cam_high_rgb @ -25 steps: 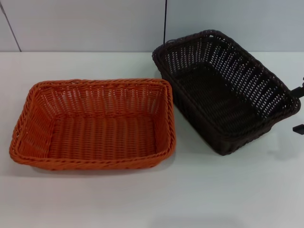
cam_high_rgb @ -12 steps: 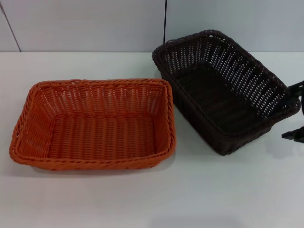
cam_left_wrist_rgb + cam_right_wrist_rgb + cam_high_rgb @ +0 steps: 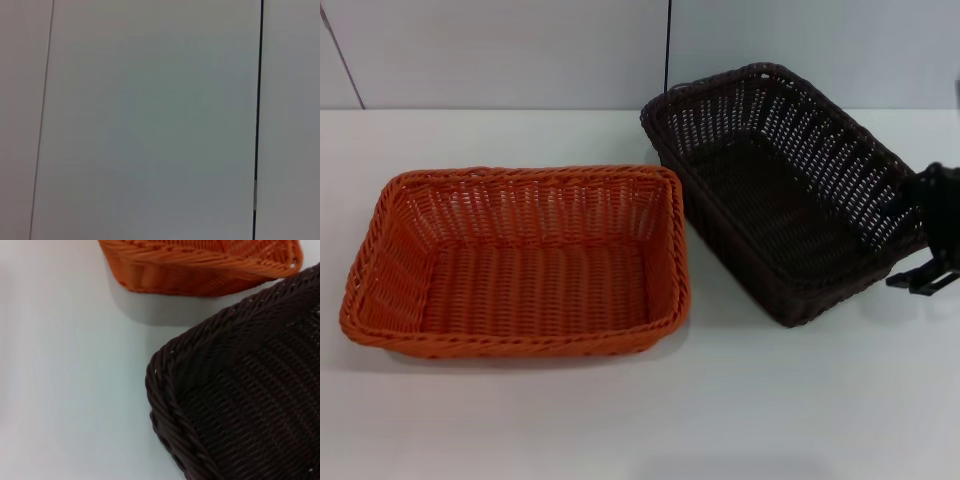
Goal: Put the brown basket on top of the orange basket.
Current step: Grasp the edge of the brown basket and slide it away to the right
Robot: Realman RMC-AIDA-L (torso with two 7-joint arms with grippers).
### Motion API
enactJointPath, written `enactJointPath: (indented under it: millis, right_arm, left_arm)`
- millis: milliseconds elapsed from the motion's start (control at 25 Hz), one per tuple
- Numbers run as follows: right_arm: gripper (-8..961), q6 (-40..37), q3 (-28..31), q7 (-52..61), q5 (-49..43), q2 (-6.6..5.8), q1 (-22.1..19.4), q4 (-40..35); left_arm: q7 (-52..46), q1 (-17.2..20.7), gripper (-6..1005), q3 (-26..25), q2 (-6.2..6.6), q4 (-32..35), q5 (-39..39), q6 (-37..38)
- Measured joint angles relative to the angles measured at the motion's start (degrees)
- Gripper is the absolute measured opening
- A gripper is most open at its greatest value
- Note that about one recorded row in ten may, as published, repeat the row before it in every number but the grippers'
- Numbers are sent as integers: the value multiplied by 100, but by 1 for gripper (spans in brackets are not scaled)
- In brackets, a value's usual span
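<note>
The orange basket (image 3: pixel 520 260) sits on the white table at the left. To its right stands the brown basket (image 3: pixel 770 190), angled, with its left side close to the orange rim. My right gripper (image 3: pixel 922 243) reaches in from the right edge, open, at the brown basket's right rim: one finger overlaps the rim, the other lies outside it, lower down. The right wrist view looks down on a corner of the brown basket (image 3: pixel 240 400), with the orange basket (image 3: pixel 200 265) beyond it. My left gripper does not show.
The white table (image 3: pixel 620 410) extends in front of both baskets. A pale wall with a dark vertical seam (image 3: pixel 668 45) runs behind them. The left wrist view holds only that wall and a seam (image 3: pixel 259 100).
My right gripper has moved in from the right edge toward the brown basket and now overlaps its right rim. Neither basket has moved.
</note>
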Motion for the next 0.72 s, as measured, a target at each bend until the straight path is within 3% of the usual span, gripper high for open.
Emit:
enactJointPath:
  millis: [320, 720]
  right_arm:
    - [763, 614, -368, -12, -1, 40, 54, 621]
    - [757, 837, -534, -6, -93, 145, 2, 622]
  left_arm:
    - [-3, 0, 773, -2, 12, -7, 0, -1]
    - [-3, 12, 773, -4, 19, 20, 0, 5]
